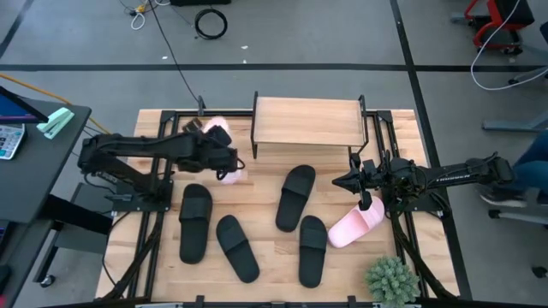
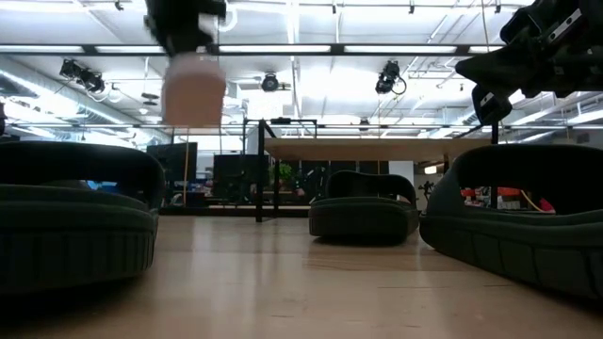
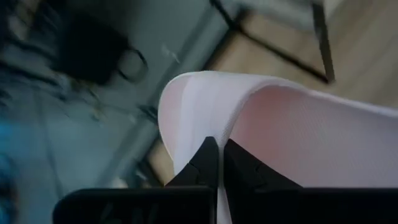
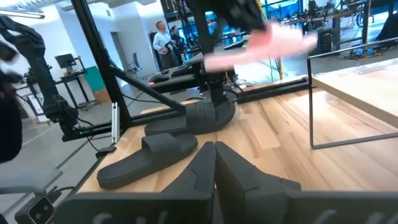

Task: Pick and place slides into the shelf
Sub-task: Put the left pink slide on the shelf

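Observation:
My left gripper is shut on a light pink slide, held in the air left of the shelf's front. The right wrist view shows this slide well above the table; in the low view it hangs under the gripper. The shelf stands at the table's far middle. A second pink slide lies flat on the table, just nearer than my right gripper. My right gripper is shut and touches nothing. Several black slides lie flat on the table. My left gripper pinches a thin curved edge of the pink slide between its two fingers; strap or side wall, I cannot tell. The fingers come from above. The slide is lifted clear of the table and lies roughly level below the gripper.
Two more black slides lie toward the near edge. A small green plant stands at the near right corner. The shelf's top board is bare. People stand in the room beyond the table.

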Controlling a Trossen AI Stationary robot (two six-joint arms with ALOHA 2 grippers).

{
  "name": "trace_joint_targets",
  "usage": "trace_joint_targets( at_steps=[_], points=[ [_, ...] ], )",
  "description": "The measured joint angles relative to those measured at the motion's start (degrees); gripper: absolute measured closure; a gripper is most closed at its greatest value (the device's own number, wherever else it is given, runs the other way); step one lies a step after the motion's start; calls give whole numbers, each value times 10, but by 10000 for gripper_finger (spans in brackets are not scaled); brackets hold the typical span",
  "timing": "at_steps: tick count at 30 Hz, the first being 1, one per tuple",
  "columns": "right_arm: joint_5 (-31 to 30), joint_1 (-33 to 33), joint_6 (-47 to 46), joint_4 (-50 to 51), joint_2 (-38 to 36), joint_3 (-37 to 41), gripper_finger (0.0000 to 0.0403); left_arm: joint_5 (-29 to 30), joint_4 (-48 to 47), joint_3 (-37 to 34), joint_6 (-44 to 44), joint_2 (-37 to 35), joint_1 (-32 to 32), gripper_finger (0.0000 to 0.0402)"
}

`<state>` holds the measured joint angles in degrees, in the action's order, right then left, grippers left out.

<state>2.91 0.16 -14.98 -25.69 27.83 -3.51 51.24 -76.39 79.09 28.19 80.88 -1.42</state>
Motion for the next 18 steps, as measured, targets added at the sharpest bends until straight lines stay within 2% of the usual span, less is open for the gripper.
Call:
trace_joint_targets(
  at_steps=[4,9,12,18],
  points=[
    [0,0,0,0,0,0,389,81,34,76,-130,0,-36,391],
    [0,0,1,0,0,0,389,88,213,95,-349,0,-26,391],
    [0,0,1,0,0,0,389,48,299,95,-426,6,5,391],
    [0,0,1,0,0,0,389,-79,405,95,-501,49,93,391]
  ],
)
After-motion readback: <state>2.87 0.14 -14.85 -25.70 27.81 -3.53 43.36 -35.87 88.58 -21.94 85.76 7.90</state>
